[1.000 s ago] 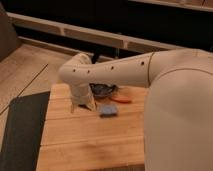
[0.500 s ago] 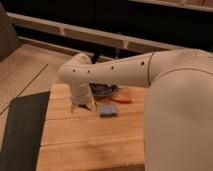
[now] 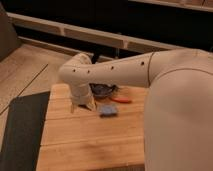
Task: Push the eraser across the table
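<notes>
Wooden planks of the counter [image 3: 90,145] fill the near half of my view. A dark mat [image 3: 22,130] lies along its left side, and dark shelving with pale rails runs across the far wall. My arm [image 3: 120,72] reaches in from the right and bends down at the wrist, so the tool [image 3: 82,106] sits over the far-left part of the counter. I cannot tell whether it touches the wood or how far above it it is. The tool is partly open.

The eraser [image 3: 107,110], a small blue-grey block, lies flat on the counter just right of the tool. As far as I can make out, a thin strip of wood shows between them. I judge the tool has to be down beside the block so it can shove it sideways rather than lift it.

Just beyond the eraser lies a thin red-orange item [image 3: 121,100]. Next to that is a dark rounded thing [image 3: 102,90], partly hidden by the arm. It may be a bowl, but I cannot see whether anything is in it. Both sit near the likely push path, so I would keep the stroke on their near side.
</notes>
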Robot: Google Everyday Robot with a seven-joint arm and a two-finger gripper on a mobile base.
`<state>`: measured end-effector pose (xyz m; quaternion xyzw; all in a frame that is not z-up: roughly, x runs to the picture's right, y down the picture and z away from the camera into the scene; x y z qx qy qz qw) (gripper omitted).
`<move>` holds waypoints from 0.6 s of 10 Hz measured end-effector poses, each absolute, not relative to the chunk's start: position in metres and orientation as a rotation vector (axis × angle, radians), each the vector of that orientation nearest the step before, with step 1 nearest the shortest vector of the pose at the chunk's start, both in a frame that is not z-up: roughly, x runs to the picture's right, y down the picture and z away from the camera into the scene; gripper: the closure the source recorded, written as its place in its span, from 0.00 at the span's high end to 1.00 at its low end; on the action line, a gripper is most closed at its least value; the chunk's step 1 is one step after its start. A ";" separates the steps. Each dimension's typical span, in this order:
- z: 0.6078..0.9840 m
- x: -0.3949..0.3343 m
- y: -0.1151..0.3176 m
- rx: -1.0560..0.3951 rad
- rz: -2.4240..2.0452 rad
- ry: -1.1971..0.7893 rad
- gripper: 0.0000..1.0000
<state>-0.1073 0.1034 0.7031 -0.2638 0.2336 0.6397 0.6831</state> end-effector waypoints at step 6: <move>0.709 -0.112 0.060 -0.488 1.414 0.406 0.65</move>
